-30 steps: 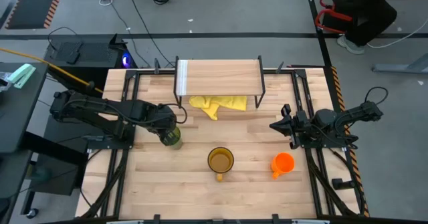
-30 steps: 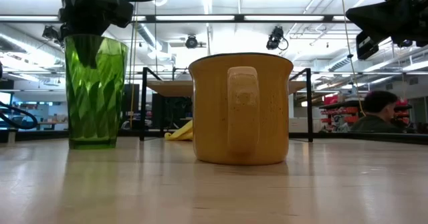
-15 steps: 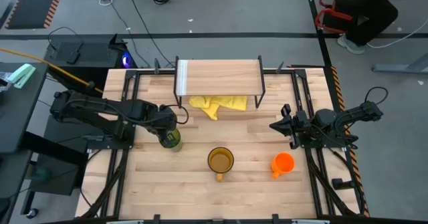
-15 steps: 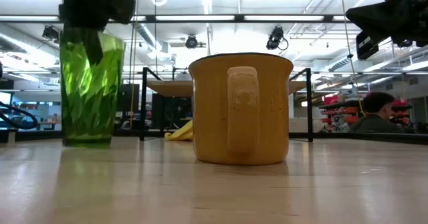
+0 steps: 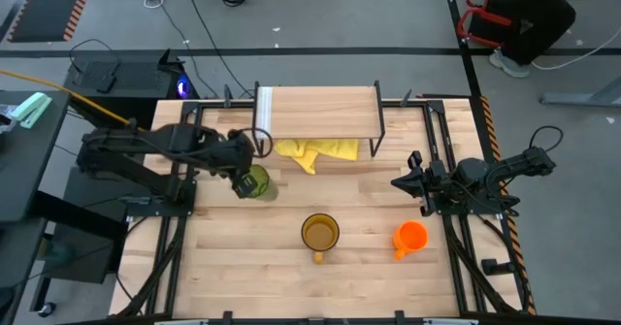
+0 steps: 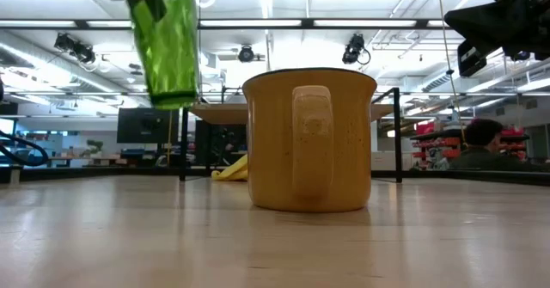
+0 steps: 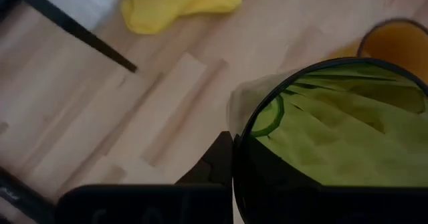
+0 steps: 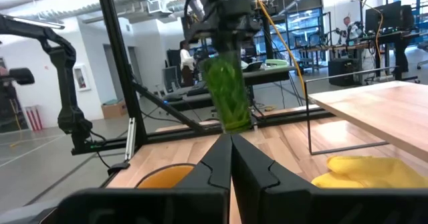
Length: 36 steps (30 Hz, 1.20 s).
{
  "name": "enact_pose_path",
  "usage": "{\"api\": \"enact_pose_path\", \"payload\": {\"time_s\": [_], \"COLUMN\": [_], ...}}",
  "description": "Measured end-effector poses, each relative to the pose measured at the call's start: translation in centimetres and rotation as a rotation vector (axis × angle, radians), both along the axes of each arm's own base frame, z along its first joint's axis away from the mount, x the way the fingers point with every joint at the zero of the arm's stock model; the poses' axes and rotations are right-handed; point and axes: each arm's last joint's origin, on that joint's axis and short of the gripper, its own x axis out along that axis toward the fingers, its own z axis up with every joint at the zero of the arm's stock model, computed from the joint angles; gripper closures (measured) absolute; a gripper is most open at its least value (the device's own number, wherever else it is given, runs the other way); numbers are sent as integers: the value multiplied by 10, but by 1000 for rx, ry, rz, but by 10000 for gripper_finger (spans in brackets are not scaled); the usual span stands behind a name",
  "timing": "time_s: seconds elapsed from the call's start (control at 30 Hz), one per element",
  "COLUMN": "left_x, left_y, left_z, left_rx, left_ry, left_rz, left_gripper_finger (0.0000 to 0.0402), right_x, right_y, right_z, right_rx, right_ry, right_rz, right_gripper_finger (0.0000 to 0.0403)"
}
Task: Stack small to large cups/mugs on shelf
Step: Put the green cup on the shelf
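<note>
The tumbler (image 6: 163,43) is translucent green plastic with a ribbed, glossy wall. The amber mug (image 6: 309,139) looks matt and finely speckled. The bench (image 5: 291,257) is pale wood in planks with a soft sheen. The cloth (image 5: 315,151) is soft yellow fabric. The shelf (image 5: 318,112) has a light wooden board on thin black metal legs.

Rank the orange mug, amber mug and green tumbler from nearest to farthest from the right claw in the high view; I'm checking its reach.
1. Orange mug: just beside the right claw, toward the table's front edge.
2. Amber mug: mid-table, front.
3. Green tumbler: far across, held aloft in the left claw.
</note>
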Motion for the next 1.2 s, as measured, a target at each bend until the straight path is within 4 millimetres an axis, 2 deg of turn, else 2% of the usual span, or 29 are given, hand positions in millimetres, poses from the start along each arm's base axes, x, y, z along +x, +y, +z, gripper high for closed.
{"api": "enact_pose_path", "payload": {"time_s": [0.23, 0.43, 0.63, 0.83, 1.07, 1.2], "left_x": [33, 62, 81, 78, 62, 60], "left_y": [18, 45, 73, 104, 150, 168], "left_z": [22, 37, 63, 89, 86, 80], "left_rx": [44, 64, 97, 118, 89, 62], "left_ry": [38, 123, 66, -48, -32, -21], "left_rz": [-9, 14, 27, 97, 221, 261], "left_gripper_finger": [388, 388, 388, 388, 388, 388], "right_x": [0, 1, 2, 3, 5, 5], "right_y": [0, 0, 1, 1, 1, 1], "right_z": [0, -3, -5, -6, -8, -9], "right_rx": [7, 18, 20, 66, 83, 85], "right_ry": [2, 31, 51, 74, 97, 102], "right_rz": [1, 3, 4, 8, 2, -2], "right_gripper_finger": [389, 389, 389, 389, 389, 389]}}
